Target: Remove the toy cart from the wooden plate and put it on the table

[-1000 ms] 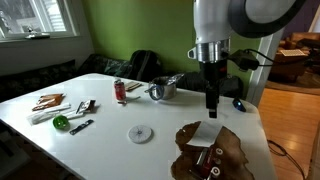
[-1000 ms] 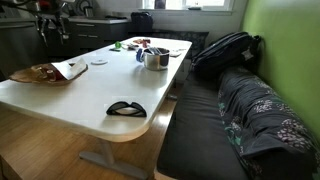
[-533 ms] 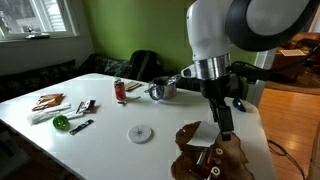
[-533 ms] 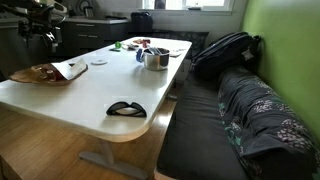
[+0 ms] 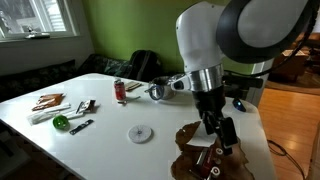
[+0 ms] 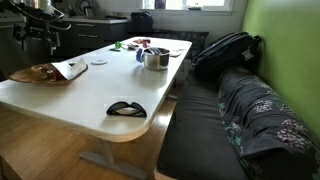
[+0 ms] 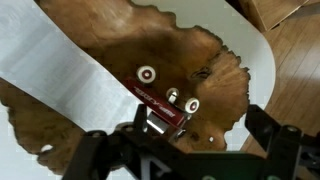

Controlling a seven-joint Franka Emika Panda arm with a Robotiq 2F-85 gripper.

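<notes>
The toy cart was seen lying on the wooden plate, near the middle of the wrist view, and its small white wheels could be seen. A white sheet was laid across the left side of the wooden plate. The gripper was held wide open over the toy cart, and nothing was gripped by it. In an exterior view the wooden plate was found at the lower right of the white table
</notes>
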